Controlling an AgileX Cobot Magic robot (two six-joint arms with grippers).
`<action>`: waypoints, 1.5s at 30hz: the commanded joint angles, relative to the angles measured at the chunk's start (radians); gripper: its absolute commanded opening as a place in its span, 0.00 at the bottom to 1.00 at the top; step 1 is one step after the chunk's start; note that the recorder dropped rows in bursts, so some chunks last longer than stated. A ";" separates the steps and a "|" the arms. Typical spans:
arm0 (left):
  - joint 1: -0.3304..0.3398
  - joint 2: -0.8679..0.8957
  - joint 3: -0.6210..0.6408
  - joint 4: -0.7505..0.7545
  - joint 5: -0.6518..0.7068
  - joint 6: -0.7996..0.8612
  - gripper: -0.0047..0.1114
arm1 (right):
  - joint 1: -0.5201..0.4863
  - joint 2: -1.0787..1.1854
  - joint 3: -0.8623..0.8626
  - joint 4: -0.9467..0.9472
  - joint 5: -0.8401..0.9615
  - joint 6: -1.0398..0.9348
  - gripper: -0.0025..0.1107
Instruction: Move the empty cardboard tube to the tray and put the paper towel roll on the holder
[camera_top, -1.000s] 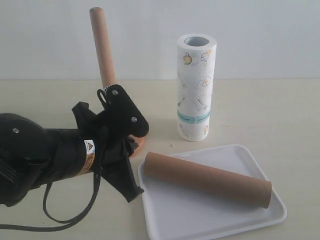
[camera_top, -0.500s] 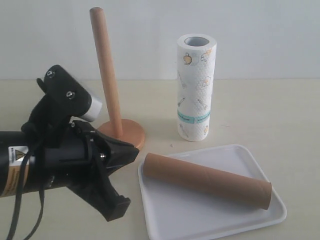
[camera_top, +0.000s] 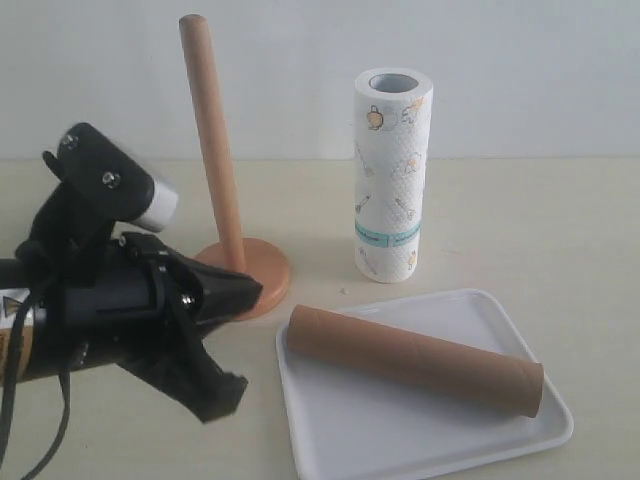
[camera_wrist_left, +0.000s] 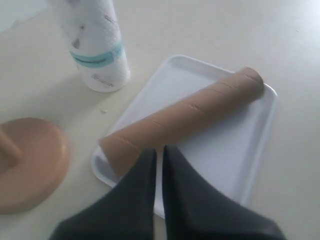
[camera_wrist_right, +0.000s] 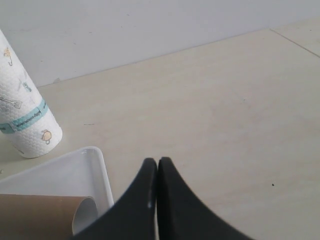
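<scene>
On the counter (camera_top: 520, 230), the empty cardboard tube (camera_top: 415, 358) lies on its side across the tray (camera_top: 400, 430), so I judge the first half of the task complete. The paper towel roll (camera_top: 392, 175) stands upright on the counter just behind the tray, apart from the holder (camera_top: 215, 150), whose dowel is bare.

My left claw (camera_wrist_left: 159, 150) has its fingers pressed together on nothing, drawing up and away from the near end of the tube. My right claw (camera_wrist_right: 157, 162) is likewise closed and empty, over bare counter beside the tray.

The next move, as I judge it, is to open one claw wide and grip the roll. It must then be raised clear of the dowel's rounded top, its hollow core centred over the dowel, and lowered.

The roll bears small printed pictures and a teal band. The print on the band is too small to read, and no brand is legible.
</scene>
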 joint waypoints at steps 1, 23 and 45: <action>0.011 -0.065 0.006 -0.121 0.222 -0.023 0.08 | -0.007 -0.005 0.000 -0.005 -0.006 -0.003 0.02; 0.583 -0.914 0.354 -0.441 -0.062 -0.173 0.08 | -0.007 -0.005 0.000 -0.005 -0.006 -0.002 0.02; 0.722 -1.098 0.413 -1.052 0.065 -0.357 0.08 | -0.007 -0.005 0.000 -0.005 -0.006 -0.004 0.02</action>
